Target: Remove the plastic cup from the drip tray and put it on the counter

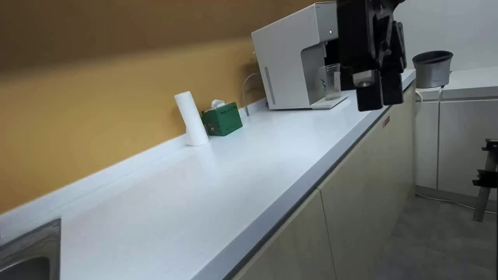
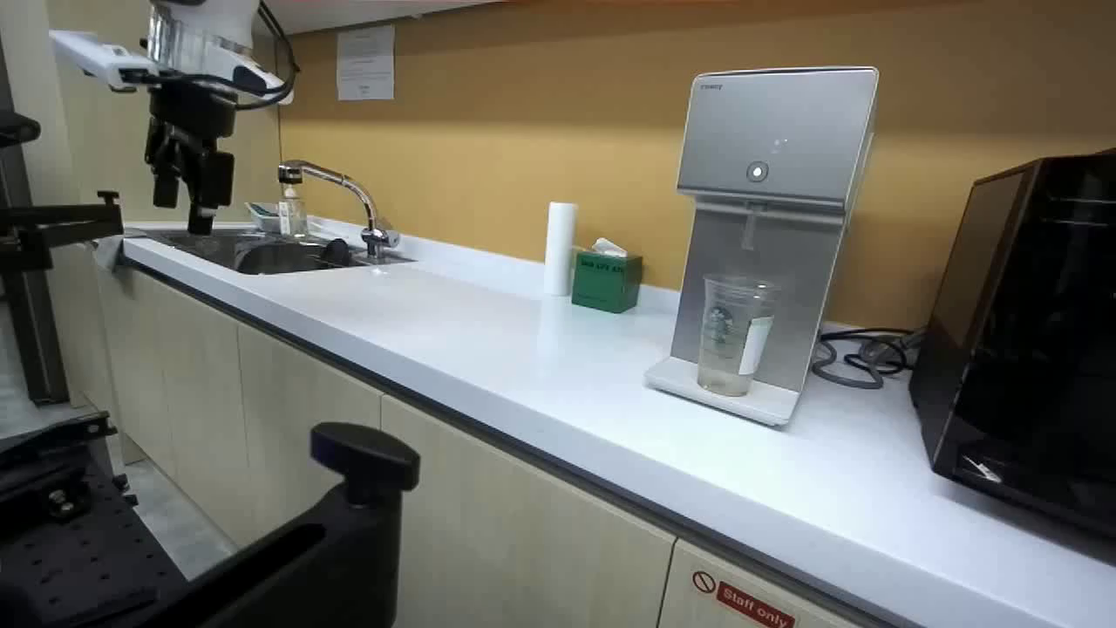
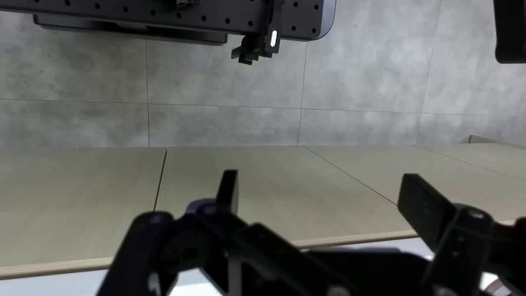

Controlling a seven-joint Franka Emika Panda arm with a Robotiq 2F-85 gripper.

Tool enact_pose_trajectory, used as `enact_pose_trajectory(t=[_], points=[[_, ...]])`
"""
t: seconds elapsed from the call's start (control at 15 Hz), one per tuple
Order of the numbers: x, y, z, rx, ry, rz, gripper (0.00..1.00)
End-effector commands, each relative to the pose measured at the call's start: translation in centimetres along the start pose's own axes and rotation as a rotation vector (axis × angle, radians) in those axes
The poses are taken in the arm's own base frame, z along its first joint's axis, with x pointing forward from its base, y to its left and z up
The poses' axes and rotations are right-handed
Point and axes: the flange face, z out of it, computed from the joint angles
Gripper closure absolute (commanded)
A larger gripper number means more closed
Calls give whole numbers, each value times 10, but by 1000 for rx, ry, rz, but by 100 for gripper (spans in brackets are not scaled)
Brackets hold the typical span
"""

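In an exterior view, one black gripper hangs in the air at the top right. One long white desk runs along one yellow wall. On it, far back, is one white drinks machine, and one clear plastic cup sits on its one drip tray. Closer in are one white tube and one green tissue box, just beside each other. One sink peeks in at the bottom left corner. One grey pot is way at the back. In an exterior view, there is one shiny tap, one soap bottle, one sheet of paper on the wall, and one big black box near the drinks machine. The plastic cup stands upright, its bottom touching the drip tray, with one white label on its side. The gripper is well apart from it, toward the sink end. In the wrist view, the gripper's two fingers are spread wide apart and hold nothing. Past them are grey floor and parts of four pale cupboard doors.
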Motion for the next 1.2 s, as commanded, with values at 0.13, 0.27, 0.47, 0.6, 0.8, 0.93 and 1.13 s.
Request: enact_pose_trajectory(t=[0.13,0.27,0.47,0.6,0.8,0.93,1.13], points=[[0,0,-1,0,-1,0,0],[0,0,-1,0,-1,0,0],[0,0,-1,0,-1,0,0],[0,0,-1,0,-1,0,0],[8,7,-9,-45,76,43,0],[18,22,-19,-142,164,48,0],[35,58,-44,-301,255,33,0]])
